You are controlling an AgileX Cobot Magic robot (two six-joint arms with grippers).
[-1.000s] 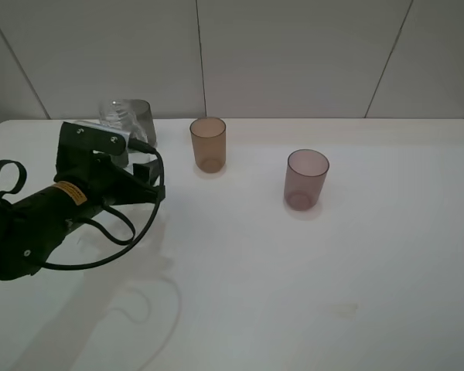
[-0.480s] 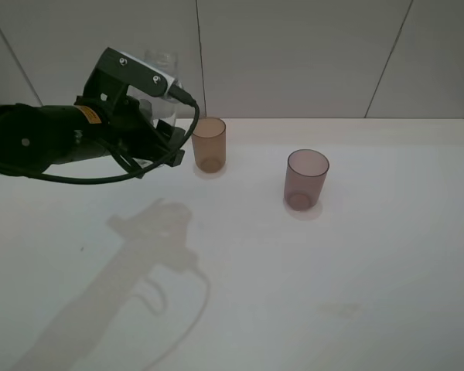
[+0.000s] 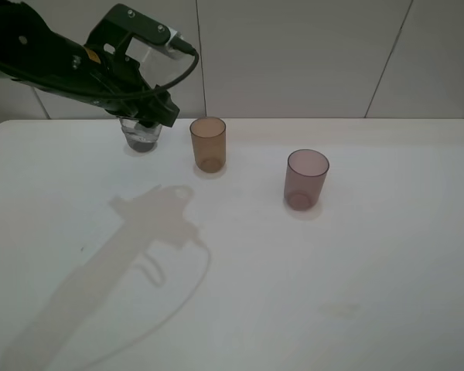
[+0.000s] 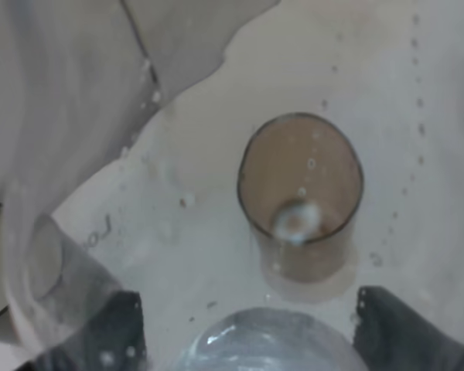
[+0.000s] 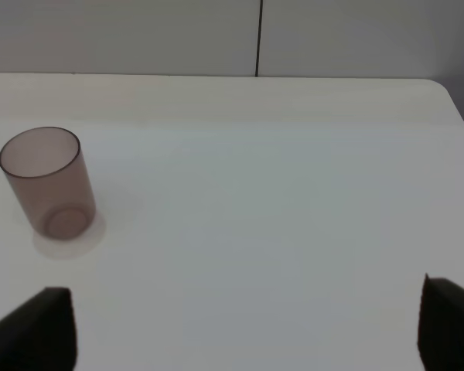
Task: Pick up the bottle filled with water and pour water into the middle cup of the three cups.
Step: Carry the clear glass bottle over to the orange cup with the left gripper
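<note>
The bottle (image 4: 267, 340) hangs above the back left of the table (image 3: 294, 294), clamped in my left gripper (image 4: 251, 334). Its clear body is hard to trace from overhead, so how full it is I cannot tell. Below and just ahead stands the middle cup (image 3: 208, 144), amber and upright, with the grey cup (image 3: 141, 136) under the arm and the mauve cup (image 3: 307, 179) well apart. By my reading the carry is in hand. Next I must bring the neck over the amber rim and tilt slowly. My right gripper (image 5: 247, 309) idles, jaws spread, holding nothing.
</note>
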